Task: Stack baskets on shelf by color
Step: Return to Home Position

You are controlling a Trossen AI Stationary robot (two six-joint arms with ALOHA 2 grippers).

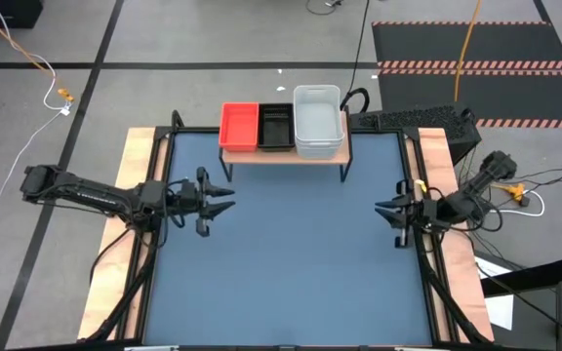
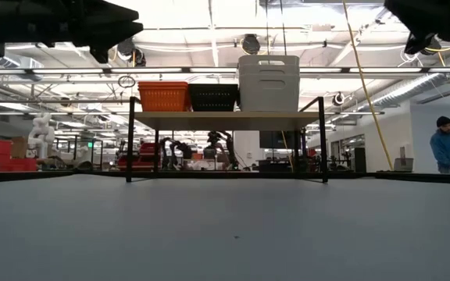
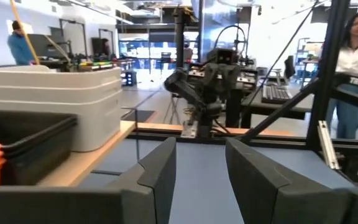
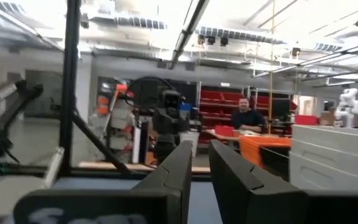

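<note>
Three side-by-side stacks of baskets rest by their bottoms on the shelf point(image 1: 286, 156) at the table's far edge: red point(image 1: 239, 125) on the left, black point(image 1: 276, 127) in the middle, white point(image 1: 318, 121) on the right. In the low view the red point(image 2: 163, 96), black point(image 2: 213, 97) and white point(image 2: 269, 82) stacks stand on the wooden board point(image 2: 225, 119). My left gripper point(image 1: 224, 202) hangs open over the table's left side, pointing right, with nothing between its fingers point(image 3: 160, 168). My right gripper point(image 1: 386, 208) hovers at the table's right edge, pointing left, its fingers point(image 4: 182, 165) a narrow gap apart and holding nothing.
The blue table top point(image 1: 291, 273) stretches between the two arms and in front of the shelf's black legs point(image 2: 130, 140). Wooden strips point(image 1: 140, 175) border the table's sides. A keyboard point(image 1: 413, 119) lies beyond the table's right side. People stand in the room beyond point(image 2: 444, 144).
</note>
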